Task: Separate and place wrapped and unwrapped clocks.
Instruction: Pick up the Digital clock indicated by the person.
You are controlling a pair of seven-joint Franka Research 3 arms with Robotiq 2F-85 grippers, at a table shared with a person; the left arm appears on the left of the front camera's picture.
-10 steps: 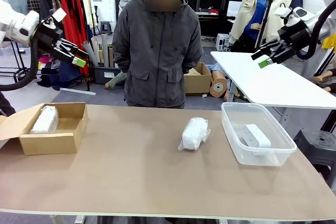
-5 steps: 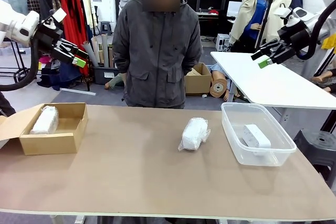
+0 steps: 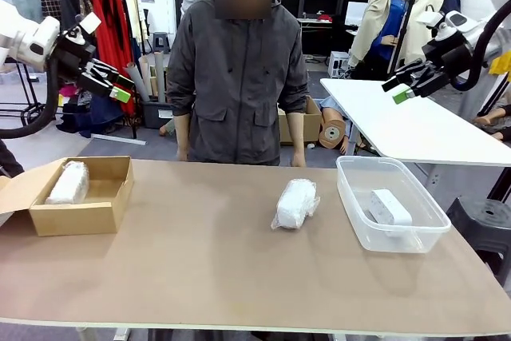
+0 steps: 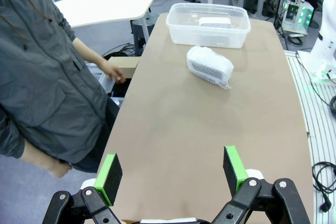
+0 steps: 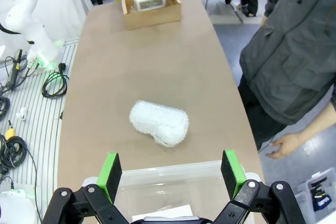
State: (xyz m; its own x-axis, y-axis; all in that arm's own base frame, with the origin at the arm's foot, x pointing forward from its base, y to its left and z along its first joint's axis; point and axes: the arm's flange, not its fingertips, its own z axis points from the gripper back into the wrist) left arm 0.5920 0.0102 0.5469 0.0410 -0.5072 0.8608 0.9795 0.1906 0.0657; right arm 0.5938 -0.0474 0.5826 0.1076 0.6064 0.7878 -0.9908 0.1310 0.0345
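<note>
Clocks total three: one wrapped clock (image 3: pixel 68 182) inside the single box (image 3: pixel 72 219) at desk (image 3: pixel 200 277) left, a second wrapped clock (image 3: pixel 295 202) loose mid-desk, and one bare clock (image 3: pixel 389 208) inside the single tub (image 3: pixel 399 239) at right. Up high, well clear of the desk, left end effector (image 3: pixel 124 87) and right end effector (image 3: pixel 395 89) both have jaws spread wide, gripping and touching nothing.
</note>
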